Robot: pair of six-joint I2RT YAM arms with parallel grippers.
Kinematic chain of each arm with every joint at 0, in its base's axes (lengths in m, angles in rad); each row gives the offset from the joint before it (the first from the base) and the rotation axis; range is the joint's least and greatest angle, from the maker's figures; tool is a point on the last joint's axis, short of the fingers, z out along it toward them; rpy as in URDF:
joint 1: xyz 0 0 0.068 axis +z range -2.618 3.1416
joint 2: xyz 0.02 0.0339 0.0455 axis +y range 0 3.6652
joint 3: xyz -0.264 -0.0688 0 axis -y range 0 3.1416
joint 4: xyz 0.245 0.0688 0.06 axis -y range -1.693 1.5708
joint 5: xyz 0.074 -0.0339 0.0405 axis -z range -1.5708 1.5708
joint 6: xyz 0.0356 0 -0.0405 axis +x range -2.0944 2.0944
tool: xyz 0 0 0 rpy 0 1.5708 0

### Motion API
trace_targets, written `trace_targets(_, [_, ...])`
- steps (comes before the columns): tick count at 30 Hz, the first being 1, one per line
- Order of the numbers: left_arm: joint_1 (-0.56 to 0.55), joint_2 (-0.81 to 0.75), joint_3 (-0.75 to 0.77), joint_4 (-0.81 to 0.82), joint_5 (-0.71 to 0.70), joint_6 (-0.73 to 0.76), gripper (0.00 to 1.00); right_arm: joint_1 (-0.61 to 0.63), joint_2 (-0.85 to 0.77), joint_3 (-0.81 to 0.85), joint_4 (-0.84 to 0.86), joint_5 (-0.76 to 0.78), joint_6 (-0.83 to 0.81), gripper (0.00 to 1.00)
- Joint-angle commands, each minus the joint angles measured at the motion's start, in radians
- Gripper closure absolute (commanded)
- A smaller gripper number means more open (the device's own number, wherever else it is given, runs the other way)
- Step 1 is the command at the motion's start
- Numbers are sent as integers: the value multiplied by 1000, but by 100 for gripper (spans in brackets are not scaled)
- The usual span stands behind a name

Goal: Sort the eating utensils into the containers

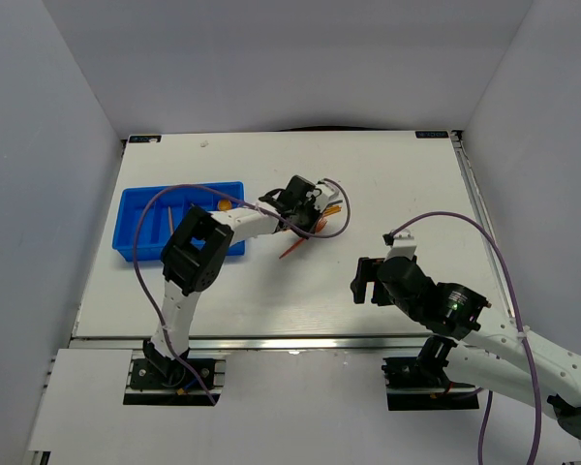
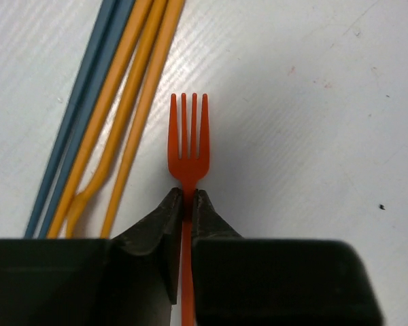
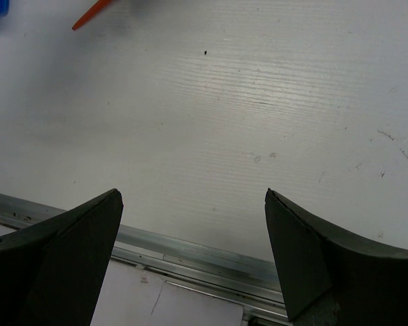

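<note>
My left gripper [image 2: 187, 198] is shut on the neck of an orange-red fork [image 2: 188, 139] that lies flat on the white table, tines pointing away. Orange sticks [image 2: 132, 88] and grey-blue sticks [image 2: 88, 88] lie just left of it. In the top view the left gripper [image 1: 315, 215] is over the utensil pile, right of the blue tray [image 1: 136, 208]; the fork's handle [image 1: 292, 249] sticks out toward the near side. The tray holds an orange stick [image 1: 168, 223] and an orange spoon [image 1: 225, 205]. My right gripper [image 1: 363, 281] is open and empty, well above the table's near part [image 3: 194, 197].
Purple cables [image 1: 339, 228] loop over the left wrist and the right arm. A metal rail [image 3: 190, 248] runs along the table's near edge under the right gripper. Grey walls enclose the table on three sides. The fork handle's red tip [image 3: 92, 13] shows in the right wrist view.
</note>
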Motion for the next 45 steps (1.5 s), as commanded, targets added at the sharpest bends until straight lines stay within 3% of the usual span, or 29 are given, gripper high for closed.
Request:
trace_targets(1, [-32,-89,-69,-16,-26,-69,96,-3,-7,1,46,10,-2,11])
trace_targets(2, [-37,-108,-77,-13,-25,-77,100,-3,-7,2,46,8,-2,11])
trace_targets(9, [-56,-385,-144,0,-119,-155,100,-4,-30,14,42,8,-1,11])
trace_targets(13, [-31,-531,-158,-45,-486,-236,100,-4,-33,19,51,13,-7,11])
trace_targets(14, [22,-549,-151,-72,-611,-264,100,-6,-31,19,56,11,-8,11])
trace_targets(17, [235,-598,-122,-184,-702,-377,100,-4,-22,16,69,5,-13,11])
trace_targets(19, [420,-626,-134,-224,-700,-433,100,-4,-21,13,77,-4,-16,11])
trace_targets(22, [603,-637,-170,-162,-605,-418,100,-4,-19,8,91,-12,-19,11])
trace_targets(28, [748,-557,-178,-31,-523,-370,100,-4,-19,8,96,-16,-28,11])
trace_targets(45, [779,-596,-497,325,-474,-398,100,-4,-16,17,74,-3,-39,11])
